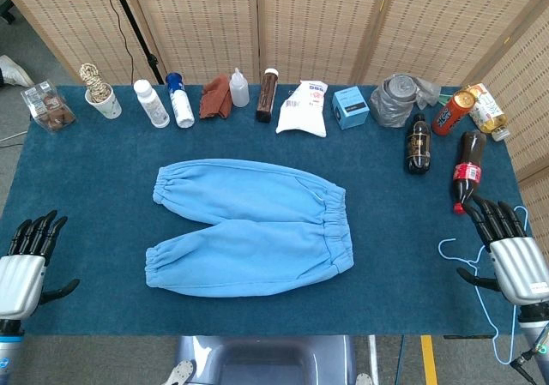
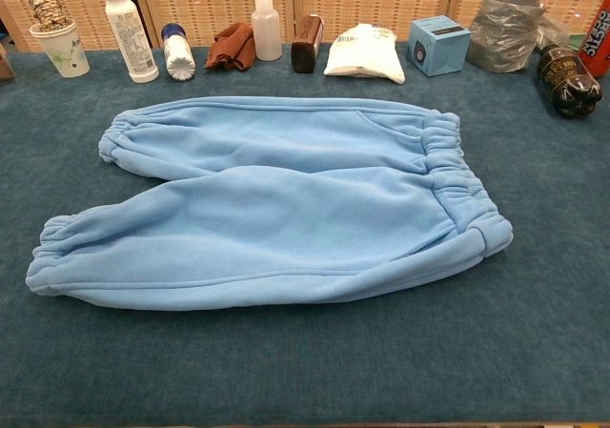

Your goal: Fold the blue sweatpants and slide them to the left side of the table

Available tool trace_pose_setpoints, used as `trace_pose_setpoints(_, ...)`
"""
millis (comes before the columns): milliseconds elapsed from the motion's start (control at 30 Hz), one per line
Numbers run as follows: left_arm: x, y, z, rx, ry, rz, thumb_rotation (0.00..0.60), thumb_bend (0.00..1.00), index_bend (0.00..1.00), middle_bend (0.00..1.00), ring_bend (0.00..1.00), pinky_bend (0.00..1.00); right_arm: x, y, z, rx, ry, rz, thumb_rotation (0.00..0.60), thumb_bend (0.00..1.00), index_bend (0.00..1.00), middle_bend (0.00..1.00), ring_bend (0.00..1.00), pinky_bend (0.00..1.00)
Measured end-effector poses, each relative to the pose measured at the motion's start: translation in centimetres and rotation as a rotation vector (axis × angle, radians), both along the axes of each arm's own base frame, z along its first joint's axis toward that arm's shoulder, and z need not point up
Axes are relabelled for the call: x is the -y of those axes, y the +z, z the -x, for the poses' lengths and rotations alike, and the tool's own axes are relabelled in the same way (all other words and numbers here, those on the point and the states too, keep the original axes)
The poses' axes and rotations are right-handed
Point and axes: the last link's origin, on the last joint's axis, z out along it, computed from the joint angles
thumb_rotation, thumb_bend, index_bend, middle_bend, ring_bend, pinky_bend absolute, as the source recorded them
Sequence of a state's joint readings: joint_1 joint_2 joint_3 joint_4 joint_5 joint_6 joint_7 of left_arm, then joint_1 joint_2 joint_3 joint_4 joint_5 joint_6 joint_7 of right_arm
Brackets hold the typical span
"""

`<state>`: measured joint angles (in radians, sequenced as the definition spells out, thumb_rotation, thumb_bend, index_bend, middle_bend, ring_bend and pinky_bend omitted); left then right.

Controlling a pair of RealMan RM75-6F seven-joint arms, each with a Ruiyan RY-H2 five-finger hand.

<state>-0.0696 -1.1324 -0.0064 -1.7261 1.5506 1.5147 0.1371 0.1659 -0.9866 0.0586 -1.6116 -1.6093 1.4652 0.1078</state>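
Observation:
The blue sweatpants (image 1: pixel 249 228) lie spread flat in the middle of the blue table (image 1: pixel 94 171), waistband to the right, leg cuffs to the left; the chest view shows them (image 2: pixel 276 209) filling the centre. My left hand (image 1: pixel 26 261) hovers at the table's near left corner, fingers apart, holding nothing. At the near right corner my right hand (image 1: pixel 510 252) is likewise spread and empty, well apart from the pants. Neither hand appears in the chest view.
Along the back edge stand a paper cup (image 1: pixel 104 102), white bottles (image 1: pixel 152 104), a brown cloth (image 1: pixel 214 98), a white bag (image 1: pixel 303 109), a blue box (image 1: pixel 350 107) and dark bottles (image 1: pixel 418 145). A cola bottle (image 1: pixel 467 169) and a light-blue hanger (image 1: pixel 480 273) lie by the right hand.

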Motion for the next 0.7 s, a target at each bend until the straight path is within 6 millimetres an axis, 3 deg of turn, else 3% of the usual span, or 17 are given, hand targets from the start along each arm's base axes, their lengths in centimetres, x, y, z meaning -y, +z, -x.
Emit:
trace_pose_setpoints(533, 0.1, 0.3, 0.0, 0.013, -0.007, 0.003, 0.6, 0.0, 0.0, 0.0, 0.0, 0.0, -0.3, -1.0, -0.6, -0.007, 0.066, -0.034, 0.6, 0.0, 0.05, 0.01, 0.0, 0.0)
trace_pose_setpoints(700, 0.2, 0.5, 0.0, 0.023, -0.005, -0.001, 0.6, 0.0, 0.0, 0.0, 0.0, 0.0, -0.3, -2.6, -1.4, -0.004, 0.142, -0.082, 0.6, 0.0, 0.11, 0.08, 0.04, 0.14)
